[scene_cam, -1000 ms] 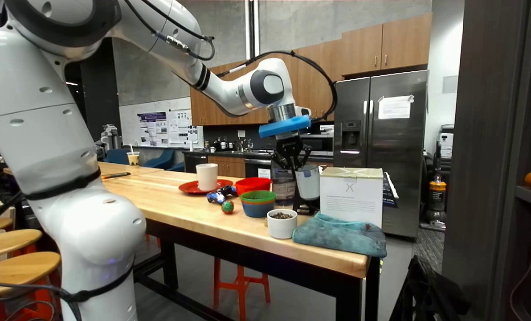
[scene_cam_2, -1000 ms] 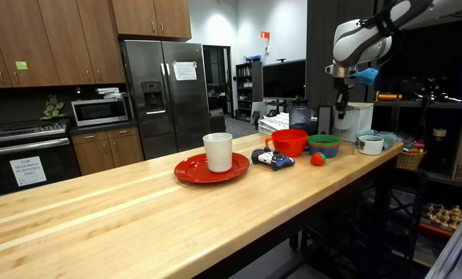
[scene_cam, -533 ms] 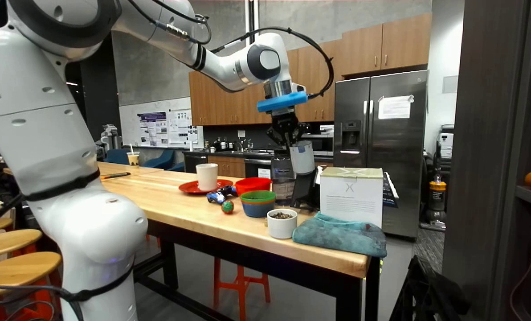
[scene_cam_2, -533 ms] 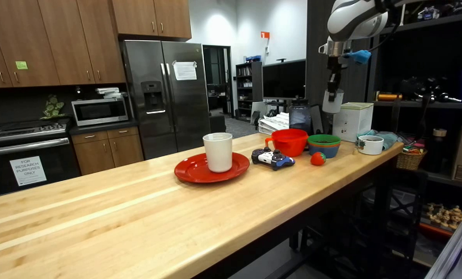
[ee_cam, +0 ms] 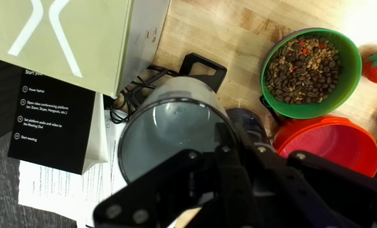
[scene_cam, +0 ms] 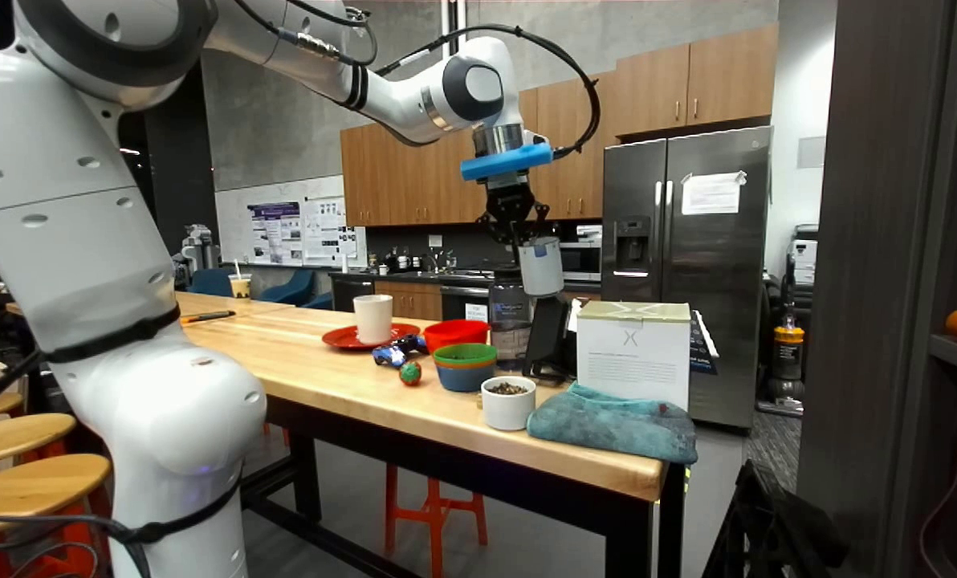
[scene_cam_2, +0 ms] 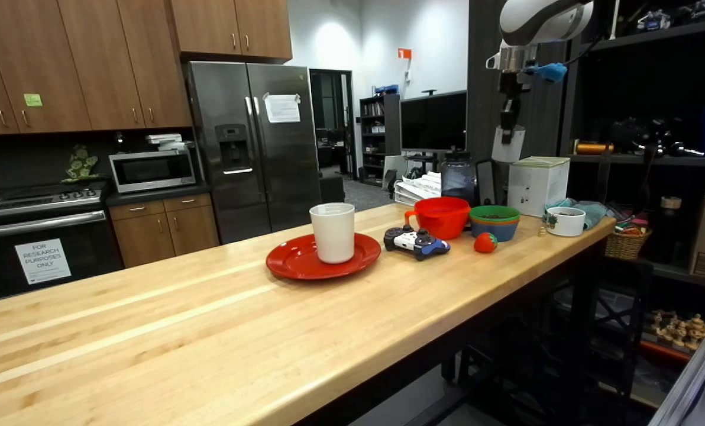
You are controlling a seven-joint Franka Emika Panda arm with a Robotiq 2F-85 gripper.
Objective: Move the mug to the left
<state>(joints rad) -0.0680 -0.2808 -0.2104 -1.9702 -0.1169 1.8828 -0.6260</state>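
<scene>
The white mug (scene_cam: 541, 268) hangs in the air in my gripper (scene_cam: 520, 241), above the table's end near the white box. It also shows in an exterior view (scene_cam_2: 508, 154), slightly tilted. In the wrist view the mug (ee_cam: 172, 133) is seen from above, and its inside looks empty. My gripper (ee_cam: 234, 134) is shut on the mug's wall at the rim, one finger inside and one outside. A similar cream cup (scene_cam_2: 333, 234) stands on a red plate (scene_cam_2: 287, 260) farther along the table.
Below and around are a white box (scene_cam: 633, 353), a dark bottle (scene_cam_2: 458, 177), a red bowl (scene_cam_2: 441, 218), stacked green and blue bowls (scene_cam_2: 494, 228), a game controller (scene_cam_2: 416, 242), a toy strawberry (scene_cam_2: 485, 242), a squat white cup (scene_cam_2: 565, 225) and a teal cloth (scene_cam: 613, 425).
My gripper has risen with the white mug, lifting it from beside the box to above the box's level, and has shifted slightly left in both exterior views. The table objects have not moved.
</scene>
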